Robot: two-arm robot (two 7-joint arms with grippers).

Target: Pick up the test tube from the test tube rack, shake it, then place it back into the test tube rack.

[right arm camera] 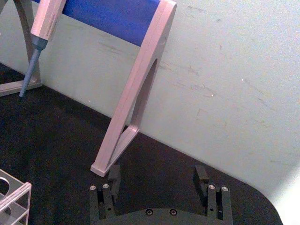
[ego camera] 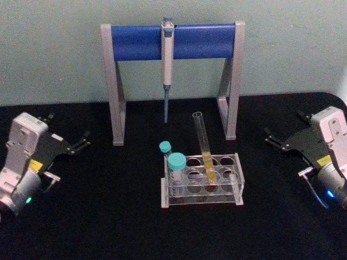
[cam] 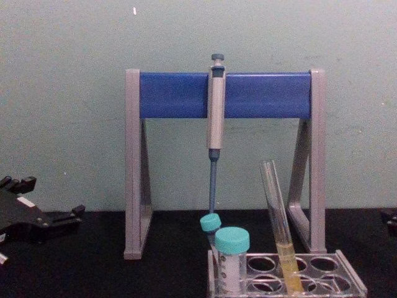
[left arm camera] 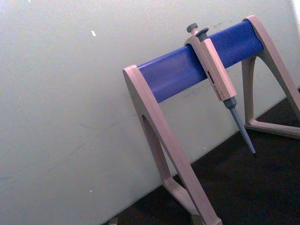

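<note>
The test tube (ego camera: 203, 145) stands tilted in a middle hole of the clear test tube rack (ego camera: 239, 180) at the table's centre, with yellow liquid in its lower part. From the chest view the test tube (cam: 278, 214) leans left above the test tube rack (cam: 351, 280). My left gripper (ego camera: 85, 140) rests at the far left of the table, open and empty, well away from the rack. On the far right my right gripper (ego camera: 270, 137) also sits apart from the rack. In its wrist view the right gripper (right arm camera: 157, 176) is open with nothing between its fingers (right arm camera: 112, 174).
Two teal-capped vials (ego camera: 175, 163) stand at the rack's left end. Behind the rack rises a grey-and-blue pipette stand (ego camera: 173, 41) with a pipette (ego camera: 167, 59) hanging from its bar. A pale wall closes off the back, and black tabletop lies on both sides.
</note>
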